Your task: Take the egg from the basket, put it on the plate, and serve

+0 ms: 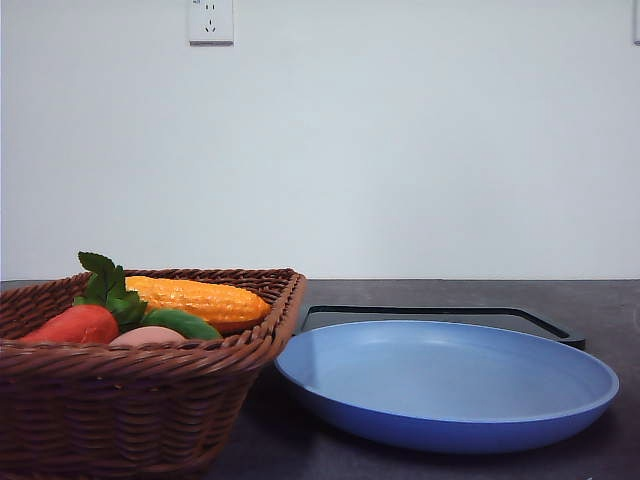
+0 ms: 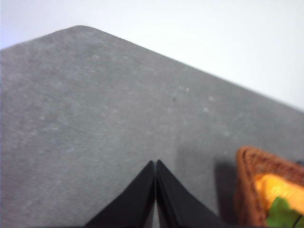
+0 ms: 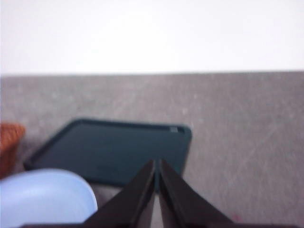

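Note:
The brown wicker basket (image 1: 140, 390) stands at the front left of the table. In it the pinkish egg (image 1: 147, 336) peeks above the rim beside a red vegetable (image 1: 77, 324) and green leaves. The empty blue plate (image 1: 445, 382) sits right of the basket. My left gripper (image 2: 156, 164) is shut, hovering over bare grey table with a corner of the basket (image 2: 251, 185) off to one side. My right gripper (image 3: 156, 164) is shut too, pointing towards the black tray (image 3: 114, 149), with the plate's edge (image 3: 45, 197) nearby.
A yellow corn cob (image 1: 200, 298) and a green vegetable (image 1: 182, 323) also lie in the basket. The flat black tray (image 1: 440, 314) lies behind the plate. A white wall with a socket (image 1: 210, 20) backs the table.

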